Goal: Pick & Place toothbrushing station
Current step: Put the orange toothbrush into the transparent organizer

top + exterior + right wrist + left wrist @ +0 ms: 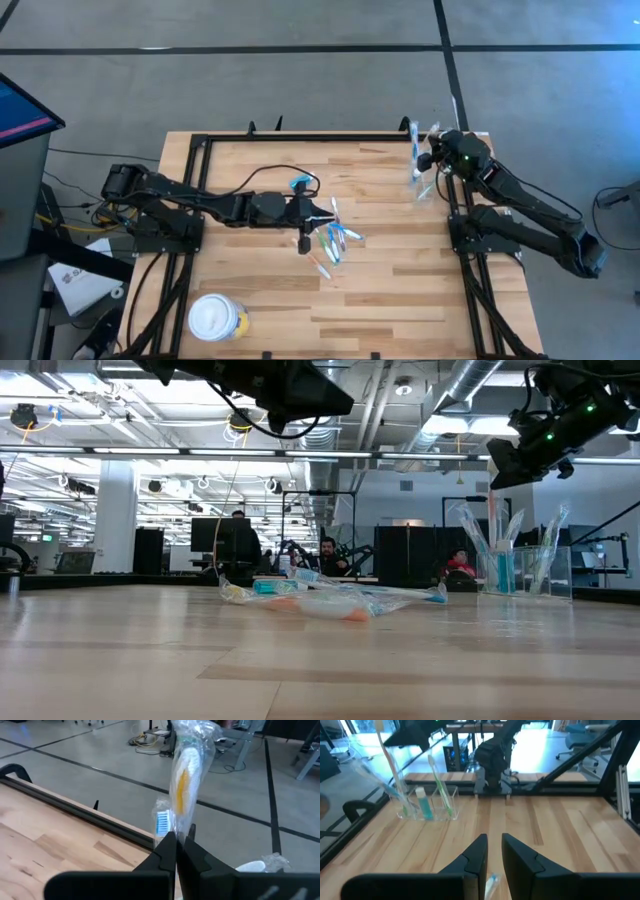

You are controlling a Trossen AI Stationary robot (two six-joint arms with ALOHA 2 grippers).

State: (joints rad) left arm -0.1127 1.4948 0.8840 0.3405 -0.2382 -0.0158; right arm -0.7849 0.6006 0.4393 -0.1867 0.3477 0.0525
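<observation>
Several wrapped toothbrushes lie loose on the wood table's middle. My left gripper hovers above them, its fingers a narrow gap apart and holding nothing. At the far right corner stands the clear tumbler with a few brushes and the small blue tube upright in it. My right gripper hangs over the tumbler, shut on a wrapped toothbrush. My right gripper pinches the toothbrush in its clear wrapper between its two fingertips. The fingers lie nearly level, across the brush. The brush stands upright, its yellow-and-white part rising above the fingers. The fingers hide its lower part.
A round yellow tub with a white lid sits near the table's front left. Black frame rails run along the far and side edges. The right arm's base stands at the right edge. People sit in the room behind.
</observation>
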